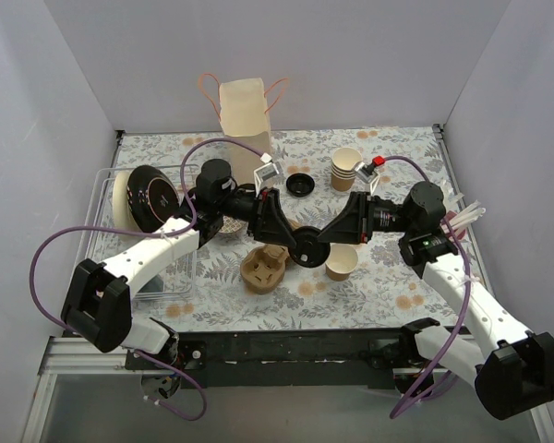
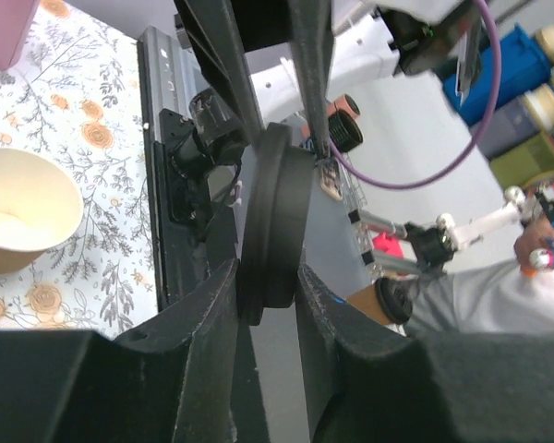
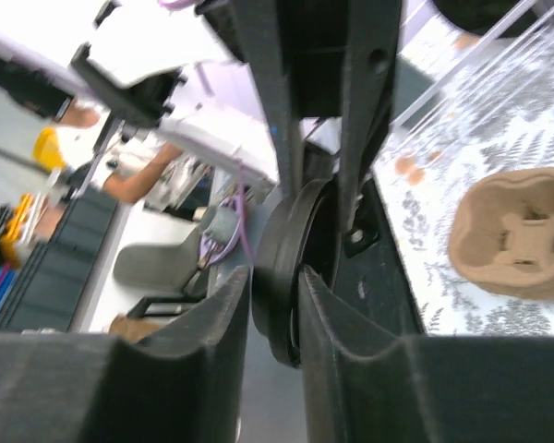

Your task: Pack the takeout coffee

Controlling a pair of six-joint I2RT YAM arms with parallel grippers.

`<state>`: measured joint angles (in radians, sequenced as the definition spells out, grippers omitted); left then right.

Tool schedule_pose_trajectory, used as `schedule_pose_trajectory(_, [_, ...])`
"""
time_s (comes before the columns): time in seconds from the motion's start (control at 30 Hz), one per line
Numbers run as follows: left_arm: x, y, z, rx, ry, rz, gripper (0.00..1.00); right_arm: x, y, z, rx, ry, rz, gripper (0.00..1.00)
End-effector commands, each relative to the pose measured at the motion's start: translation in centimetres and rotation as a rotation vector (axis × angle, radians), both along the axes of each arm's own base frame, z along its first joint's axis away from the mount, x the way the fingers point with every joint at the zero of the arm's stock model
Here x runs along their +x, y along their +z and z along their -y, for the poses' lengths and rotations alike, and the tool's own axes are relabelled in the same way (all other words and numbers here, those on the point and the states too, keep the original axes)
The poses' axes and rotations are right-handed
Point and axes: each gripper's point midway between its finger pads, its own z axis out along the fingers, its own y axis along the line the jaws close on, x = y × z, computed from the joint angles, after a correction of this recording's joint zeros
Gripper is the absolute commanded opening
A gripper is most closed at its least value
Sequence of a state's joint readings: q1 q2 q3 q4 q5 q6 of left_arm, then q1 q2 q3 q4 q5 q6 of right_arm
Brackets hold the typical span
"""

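Desk (image 1: 388, 286): floral cover.
- Brown pulp carrier (image 1: 263, 268): just near-left of the left pincer (image 1: 294, 243).
- Loose black lid (image 1: 300, 185): flat, beyond both pincers.
- Stack of lidless cups (image 1: 345, 169): beyond the right pincer (image 1: 323, 241), apart.
- Paper bag (image 1: 246, 115): upright, farthest back, pink handles.
- Clear bin (image 1: 106, 198): well left of the left pincer; a black-faced round item (image 1: 152, 198) is tipped on edge inside it.
- Clear straws (image 1: 468, 212): far right of the right pincer.

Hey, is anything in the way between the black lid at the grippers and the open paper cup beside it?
Nothing visible does. The black lid is right beside the open cup, whose mouth is uncovered; the pulp carrier sits on the lid's other side.
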<state>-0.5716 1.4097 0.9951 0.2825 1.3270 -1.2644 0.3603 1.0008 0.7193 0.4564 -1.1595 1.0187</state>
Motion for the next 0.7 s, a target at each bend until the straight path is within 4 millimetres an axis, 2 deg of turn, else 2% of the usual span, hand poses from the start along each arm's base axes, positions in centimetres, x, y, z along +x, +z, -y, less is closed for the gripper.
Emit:
schedule_pose_trajectory(0.0, [0.9,1.2,0.3,0.063,0.152,-0.114,0.16,3.8,1.6,1.1,-0.058,-0.268,0.083,0.43])
schedule_pose_trajectory(0.03, [1.2,0.9,0.4,0.082,0.174,-0.147,0.17,4.8,2.9,1.7,-0.081,-0.350,0.110,0.51])
schedule_pose_trajectory(0.07, [1.5,0.6,0.5,0.095,0.198,-0.176,0.17,6.0,3.3,2.7,-0.120,-0.439,0.174,0.54])
schedule_pose_trajectory(0.1, [1.6,0.4,0.6,0.109,0.213,-0.218,0.15,8.2,3.4,3.9,-0.169,-0.592,0.180,0.55])
schedule_pose_trajectory(0.13, [1.9,0.3,0.8,0.115,0.229,-0.232,0.13,8.6,2.4,4.9,-0.241,-0.656,0.138,0.58])
schedule_pose_trajectory(0.17, [2.7,-0.4,1.3,0.132,0.270,-0.258,0.10,9.0,3.8,5.8,-0.258,-0.717,0.208,0.60])
schedule_pose_trajectory(0.2, [2.5,-0.5,2.0,0.142,0.266,-0.277,0.07,10.0,3.6,7.2,-0.298,-0.817,0.208,0.61])
schedule_pose_trajectory(0.23, [2.4,-0.8,2.6,0.153,0.254,-0.288,0.05,10.1,3.1,7.9,-0.340,-0.849,0.198,0.62])
schedule_pose_trajectory(0.27, [3.0,-2.1,3.6,0.185,0.257,-0.313,0.05,10.0,3.4,8.3,-0.355,-0.869,0.210,0.63])
schedule_pose_trajectory(0.33, [2.2,-2.4,5.7,0.214,0.216,-0.329,0.06,10.1,2.9,9.2,-0.404,-0.904,0.223,0.63])
schedule_pose_trajectory(0.4, [2.1,-3.4,7.6,0.240,0.193,-0.355,0.06,9.7,1.3,10.8,-0.486,-0.967,0.164,0.63])
schedule_pose_trajectory(0.5, [2.3,-4.3,9.6,0.255,0.183,-0.396,0.06,8.5,-0.5,11.7,-0.545,-0.975,0.135,0.63])
schedule_pose_trajectory(0.57, [2.6,-4.8,10.2,0.265,0.196,-0.412,0.06,7.5,-1.9,12.0,-0.579,-0.956,0.117,0.63])
schedule_pose_trajectory(0.6, [2.8,-5.6,10.6,0.281,0.202,-0.425,0.06,7.2,-3.2,12.2,-0.608,-0.951,0.091,0.63])
schedule_pose_trajectory(0.67, [2.8,-6.8,10.7,0.303,0.202,-0.442,0.08,6.6,-4.4,12.6,-0.634,-0.959,0.057,0.63])
